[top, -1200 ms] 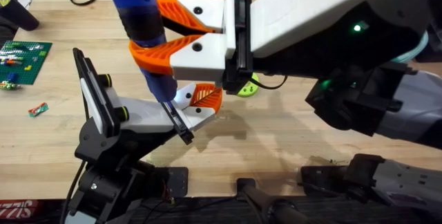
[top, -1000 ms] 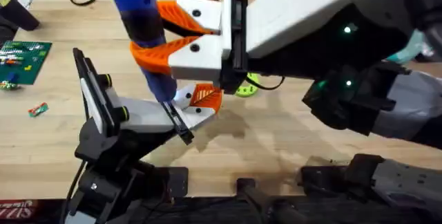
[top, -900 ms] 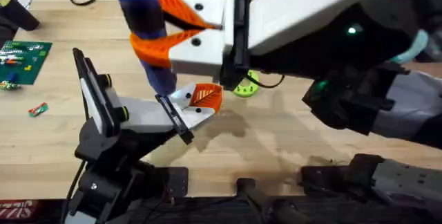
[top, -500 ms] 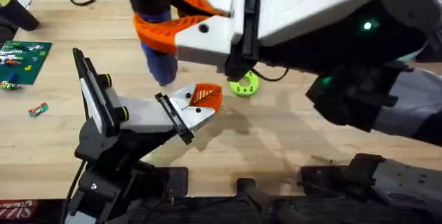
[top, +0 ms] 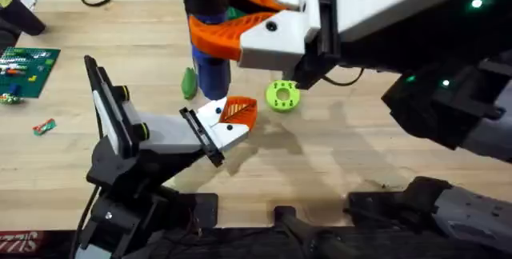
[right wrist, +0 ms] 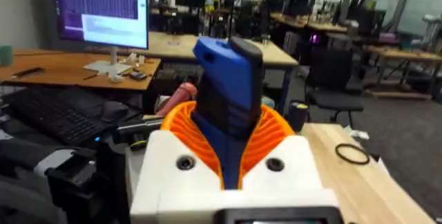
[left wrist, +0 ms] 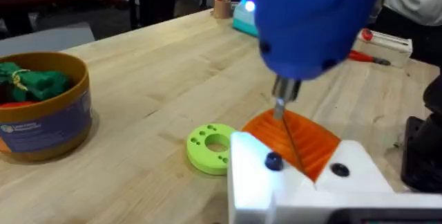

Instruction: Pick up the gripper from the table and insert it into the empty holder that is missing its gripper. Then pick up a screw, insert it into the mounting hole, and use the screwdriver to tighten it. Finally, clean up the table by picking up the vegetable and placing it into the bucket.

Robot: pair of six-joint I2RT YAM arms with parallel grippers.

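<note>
We find the right gripper [top: 240, 19] clamped on the screwdriver [top: 210, 47]; its tip hangs just above the gripper [left wrist: 297, 141], risking a knock against the holder [top: 160, 135].

Office desks [right wrist: 90, 61], lit monitor [right wrist: 102, 13], black chairs [right wrist: 331, 72]

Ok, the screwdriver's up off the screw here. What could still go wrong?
1. The right gripper holds the screwdriver with its shaft just above the finger piece seated in the holder; a sideways swing might knock it.
2. The vegetable lies close beside the screwdriver and could be nudged.
3. The lime disc sits nearby and could be grabbed by mistake.
</note>
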